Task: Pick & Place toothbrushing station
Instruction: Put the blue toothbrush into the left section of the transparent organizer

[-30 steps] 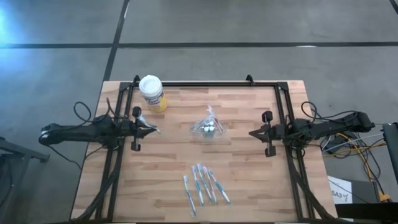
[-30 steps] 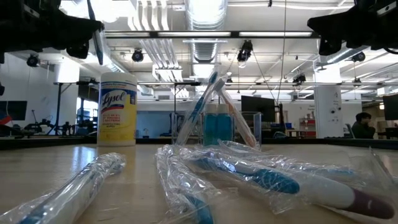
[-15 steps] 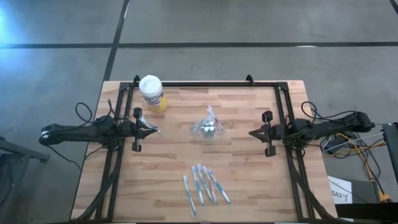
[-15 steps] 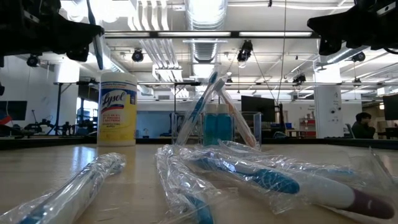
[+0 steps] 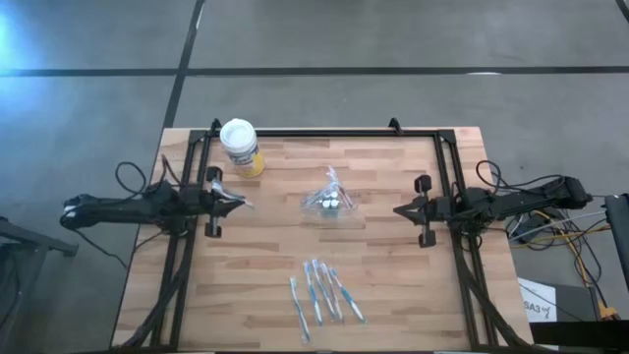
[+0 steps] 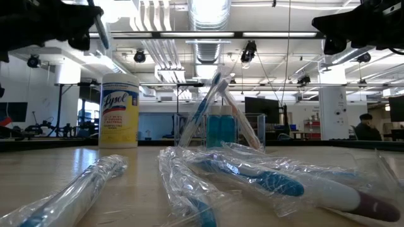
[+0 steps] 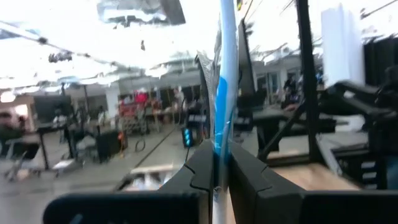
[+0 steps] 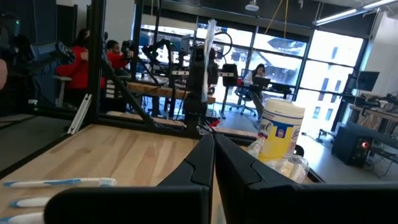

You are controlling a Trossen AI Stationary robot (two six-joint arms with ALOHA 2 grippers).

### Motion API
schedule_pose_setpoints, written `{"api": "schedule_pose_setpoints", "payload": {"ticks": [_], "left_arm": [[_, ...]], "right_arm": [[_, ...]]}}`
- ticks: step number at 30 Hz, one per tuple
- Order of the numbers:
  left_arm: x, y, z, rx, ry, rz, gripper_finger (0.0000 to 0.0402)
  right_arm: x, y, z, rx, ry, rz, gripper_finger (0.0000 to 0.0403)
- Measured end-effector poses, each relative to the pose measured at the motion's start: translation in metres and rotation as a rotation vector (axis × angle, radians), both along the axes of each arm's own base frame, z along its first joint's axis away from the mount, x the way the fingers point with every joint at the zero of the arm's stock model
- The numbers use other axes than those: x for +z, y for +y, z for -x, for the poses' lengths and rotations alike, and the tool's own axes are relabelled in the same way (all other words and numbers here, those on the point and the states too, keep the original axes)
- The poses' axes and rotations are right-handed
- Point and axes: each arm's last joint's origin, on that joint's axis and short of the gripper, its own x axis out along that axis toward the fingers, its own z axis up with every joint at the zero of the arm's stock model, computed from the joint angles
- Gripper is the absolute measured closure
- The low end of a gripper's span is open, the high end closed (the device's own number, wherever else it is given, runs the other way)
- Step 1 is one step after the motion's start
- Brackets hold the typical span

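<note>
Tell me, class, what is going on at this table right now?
The left gripper is shut on a wrapped toothbrush, held up above the table's left side. The right gripper waits shut and empty at the right. The clear holder stands mid-table, and more wrapped toothbrushes lie near the front edge.

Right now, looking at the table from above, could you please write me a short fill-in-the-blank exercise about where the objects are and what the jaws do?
1. The left gripper has its jaws shut on a plastic-wrapped blue and white ____.
2. The right gripper hangs at the table's right side with its jaws ____.
3. The yellow canister with a white lid stands nearest the ____ arm.
4. The small clear plastic holder stands near the table's ____.

Missing words: toothbrush; shut; left; middle
</note>
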Motion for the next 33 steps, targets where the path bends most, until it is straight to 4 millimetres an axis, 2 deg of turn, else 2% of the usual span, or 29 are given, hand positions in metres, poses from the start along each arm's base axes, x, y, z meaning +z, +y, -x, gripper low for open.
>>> {"api": "schedule_pose_setpoints", "payload": {"ticks": [4,7,12,16,19,21,24,33], "left_arm": [[0.021,0.0,-0.008,-0.017,-0.018,-0.005,0.0376],[0.036,0.0,-0.02,-0.009,0.013,-0.003,0.0376],[0.057,0.002,-0.053,0.025,0.05,-0.035,0.0376],[0.063,0.006,-0.083,0.118,0.089,-0.037,0.0376],[0.051,0.01,-0.105,0.137,0.145,-0.037,0.0376],[0.052,0.014,-0.116,0.154,0.105,-0.036,0.0376],[0.037,0.023,-0.128,0.183,0.115,-0.012,0.0376],[-0.001,0.041,-0.148,0.219,0.215,0.055,0.0376]], "right_arm": [[0.002,0.0,0.0,-0.001,-0.02,0.001,0.0394],[0.004,0.0,0.001,-0.001,-0.041,-0.003,0.0394],[0.004,0.0,0.0,-0.002,-0.042,0.003,0.0394],[0.004,0.0,0.0,-0.003,-0.042,0.005,0.0394],[0.004,0.0,0.0,-0.002,-0.041,0.004,0.0394],[0.004,0.0,0.0,-0.003,-0.039,0.005,0.0394],[0.003,0.0,0.0,-0.003,-0.034,0.006,0.0394],[0.003,0.0,0.0,-0.005,-0.032,0.018,0.0394]]}}
